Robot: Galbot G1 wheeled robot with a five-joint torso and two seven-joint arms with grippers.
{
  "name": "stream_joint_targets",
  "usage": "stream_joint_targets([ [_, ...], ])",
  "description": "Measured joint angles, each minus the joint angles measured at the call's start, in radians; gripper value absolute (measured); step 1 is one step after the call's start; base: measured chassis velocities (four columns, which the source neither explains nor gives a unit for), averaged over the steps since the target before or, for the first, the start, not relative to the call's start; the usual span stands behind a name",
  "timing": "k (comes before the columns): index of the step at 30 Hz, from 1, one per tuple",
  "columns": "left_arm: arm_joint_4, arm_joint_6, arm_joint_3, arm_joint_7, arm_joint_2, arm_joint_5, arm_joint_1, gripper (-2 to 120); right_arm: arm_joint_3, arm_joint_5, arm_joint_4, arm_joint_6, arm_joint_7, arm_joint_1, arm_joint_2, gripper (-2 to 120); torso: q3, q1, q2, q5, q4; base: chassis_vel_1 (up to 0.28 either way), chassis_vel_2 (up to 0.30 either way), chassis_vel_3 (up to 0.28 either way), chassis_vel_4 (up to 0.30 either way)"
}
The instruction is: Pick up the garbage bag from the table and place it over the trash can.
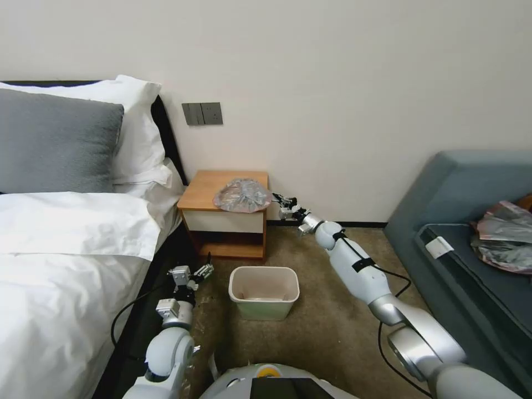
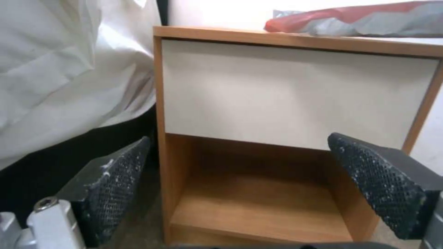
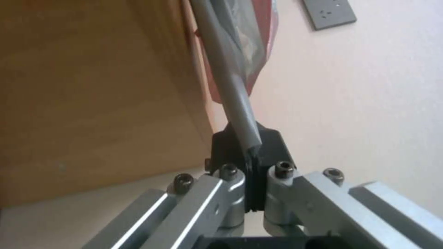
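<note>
Now the right gripper (image 3: 251, 162), jaws pinched on the garbage bag's (image 1: 242, 195) edge at the desk (image 1: 205, 191), should lift slowly; left gripper (image 1: 193, 275) waits with jaws wide apart, holding nothing.

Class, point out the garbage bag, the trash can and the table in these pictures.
garbage bag (image 1: 242, 195), head view, on its crumpled middle.
trash can (image 1: 265, 271), head view, on its far rim.
table (image 2: 295, 93), left wrist view, on its white drawer front.
</note>
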Motion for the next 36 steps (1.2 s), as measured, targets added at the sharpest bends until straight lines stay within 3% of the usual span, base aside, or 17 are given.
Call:
stream_joint_targets([
  [16,0.000,0.003,-0.022,-0.011,-0.011,-0.029,-0.018,99,0.050,0.136,0.323,-0.108,-0.030,-0.186,-0.088,0,0.000,0.000,0.000,0.0000,-0.0001,0.000,0.000,0.000,0.000],
  [20,-0.024,0.011,-0.065,-0.013,-0.017,-0.064,-0.028,99,0.064,0.145,0.406,-0.112,-0.033,-0.252,-0.111,0,0.000,0.000,0.000,0.0000,0.0000,0.000,0.000,0.000,0.000],
  [26,-0.053,0.019,-0.126,-0.014,-0.009,-0.103,-0.038,99,0.088,0.153,0.483,-0.123,-0.040,-0.351,-0.128,0,0.000,0.000,0.000,-0.0002,0.0000,0.000,0.000,0.000,0.000],
  [36,-0.062,0.019,-0.146,-0.021,-0.004,-0.115,-0.033,99,0.129,0.135,0.553,-0.105,-0.038,-0.525,-0.136,0,0.000,0.000,0.000,-0.0001,0.0001,0.000,0.000,0.000,0.000],
])
